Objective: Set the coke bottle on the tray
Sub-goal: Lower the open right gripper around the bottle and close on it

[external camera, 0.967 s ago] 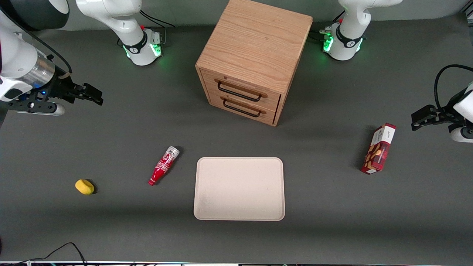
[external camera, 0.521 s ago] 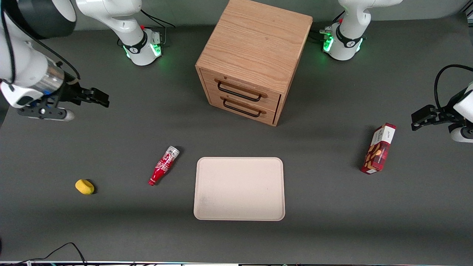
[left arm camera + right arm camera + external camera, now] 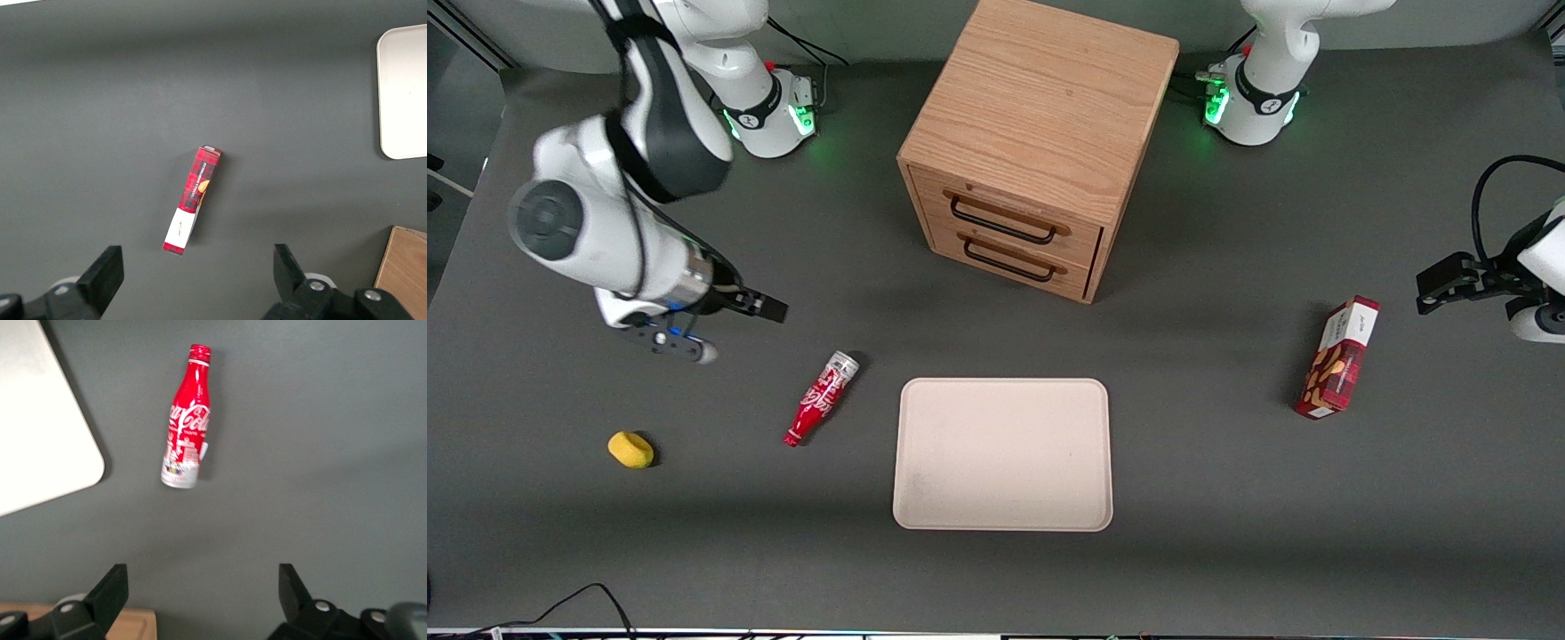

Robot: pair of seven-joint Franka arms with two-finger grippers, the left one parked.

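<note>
Front view: gripper (image 3: 769,308), fingers apart, above table near coke bottle (image 3: 821,399).

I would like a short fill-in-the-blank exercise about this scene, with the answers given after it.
1. The coke bottle lies on its ____ on the table.
2. The tray holds ____ objects.
3. The gripper hovers above the table with its fingers ____, nearer to the front camera than the bottle.
4. The wooden cabinet has ____ drawers, both closed.

Answers: side; no; open; two
</note>
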